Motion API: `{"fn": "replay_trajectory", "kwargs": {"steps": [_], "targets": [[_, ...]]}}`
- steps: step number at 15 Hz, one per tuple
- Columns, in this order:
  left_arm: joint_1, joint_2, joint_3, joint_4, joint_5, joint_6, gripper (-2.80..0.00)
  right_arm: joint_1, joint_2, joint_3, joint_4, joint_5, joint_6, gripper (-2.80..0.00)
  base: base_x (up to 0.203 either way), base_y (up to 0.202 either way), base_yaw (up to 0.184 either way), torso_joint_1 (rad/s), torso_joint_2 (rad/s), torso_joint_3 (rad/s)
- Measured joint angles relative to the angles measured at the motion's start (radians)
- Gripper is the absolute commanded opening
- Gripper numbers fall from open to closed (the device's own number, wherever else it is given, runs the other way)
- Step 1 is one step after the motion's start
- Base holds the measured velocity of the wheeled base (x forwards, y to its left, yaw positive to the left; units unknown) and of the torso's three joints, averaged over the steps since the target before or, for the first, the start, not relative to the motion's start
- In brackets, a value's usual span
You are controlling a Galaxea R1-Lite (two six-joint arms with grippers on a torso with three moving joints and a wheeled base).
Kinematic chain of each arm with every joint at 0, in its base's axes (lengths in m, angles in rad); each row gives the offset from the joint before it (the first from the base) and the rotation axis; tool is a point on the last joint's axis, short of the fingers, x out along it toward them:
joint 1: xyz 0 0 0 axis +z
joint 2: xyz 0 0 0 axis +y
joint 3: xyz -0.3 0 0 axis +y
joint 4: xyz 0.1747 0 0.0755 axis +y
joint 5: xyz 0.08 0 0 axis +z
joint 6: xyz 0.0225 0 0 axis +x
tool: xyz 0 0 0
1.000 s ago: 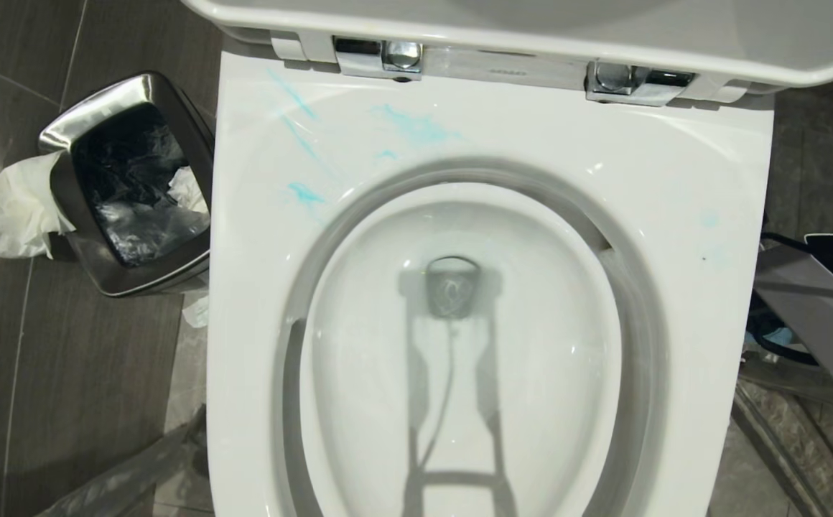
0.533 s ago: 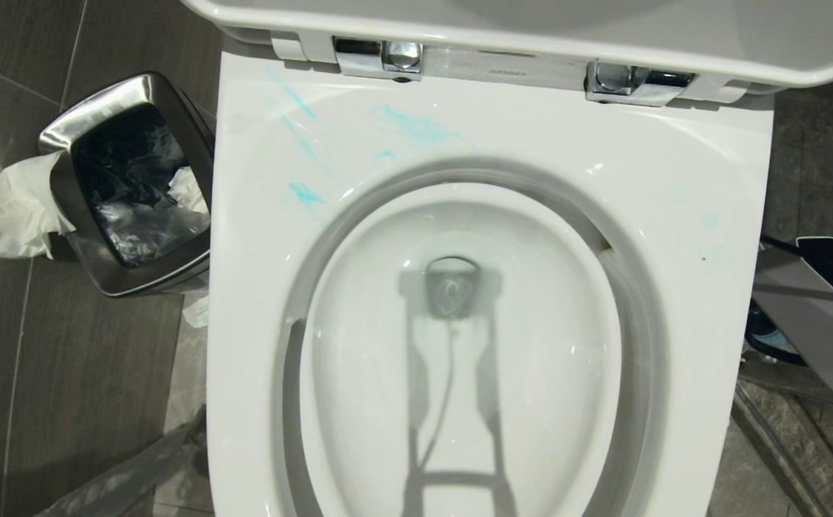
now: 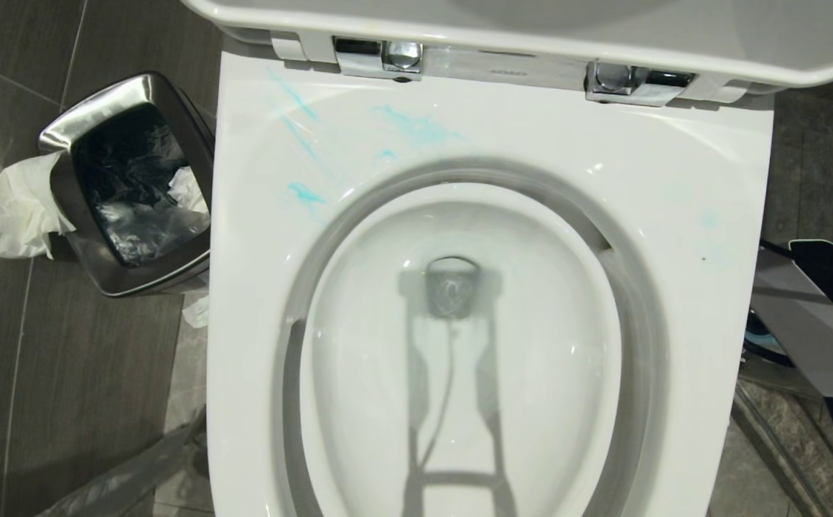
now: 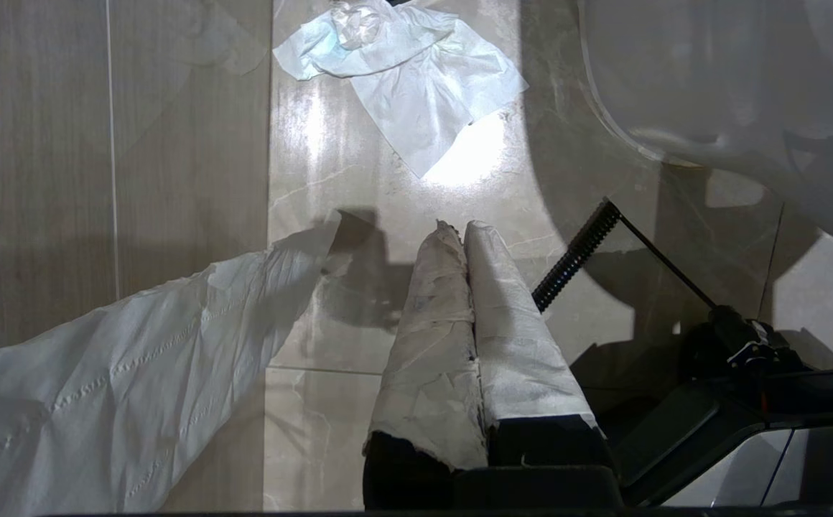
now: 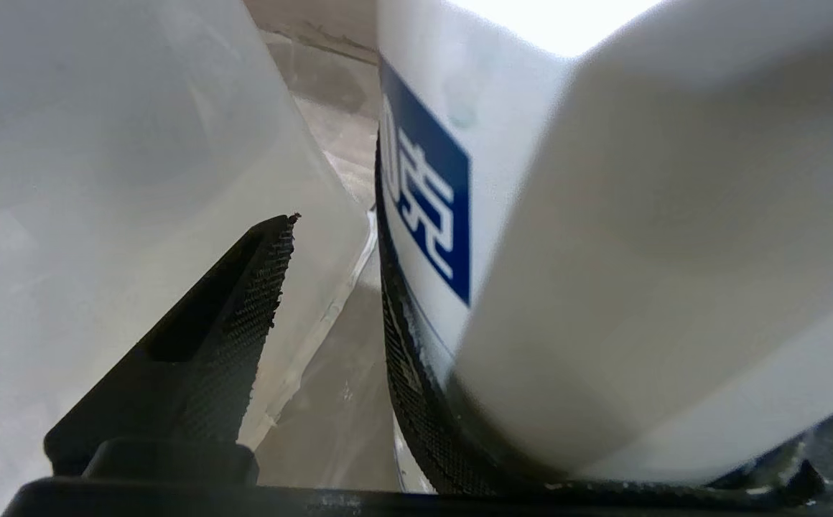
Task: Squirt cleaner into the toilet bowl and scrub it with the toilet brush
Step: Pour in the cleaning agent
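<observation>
We saw toilet bowl (image 3: 675,215) filling head view, lid up; steel bin (image 3: 129,187) left of it. Turquoise cleaner (image 3: 416,128) smeared on rear rim. Our right gripper (image 5: 337,287) released beside white bottle (image 5: 603,251). Left gripper (image 4: 463,237) clenched, paper-wrapped, above floor.

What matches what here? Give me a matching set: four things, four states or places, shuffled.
1 cleaner
2 waste bin
3 left gripper
4 right gripper

A shut, white-wrapped, above the floor
B turquoise smears on the toilet bowl rim
C open, beside a white bottle
D steel, left of the toilet bowl

Pairs: 1-B, 2-D, 3-A, 4-C
</observation>
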Motion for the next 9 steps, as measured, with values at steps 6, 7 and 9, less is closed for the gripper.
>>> {"fn": "replay_trajectory", "kwargs": {"steps": [6, 7, 9], "targets": [[0.0, 0.0, 0.0, 0.0, 0.0, 0.0, -2.8, 0.003, 0.015, 0.009, -0.003, -0.02, -0.017, -2.8, 0.0, 0.0, 0.0, 0.0, 0.0, 0.0], [0.0, 0.0, 0.0, 0.0, 0.0, -0.001, -2.8, 0.003, 0.015, 0.018, -0.004, -0.03, -0.024, -2.8, 0.0, 0.0, 0.0, 0.0, 0.0, 0.0], [0.0, 0.0, 0.0, 0.0, 0.0, 0.0, -2.8, 0.001, 0.015, 0.024, -0.004, -0.053, -0.028, -2.8, 0.0, 0.0, 0.0, 0.0, 0.0, 0.0]]}}
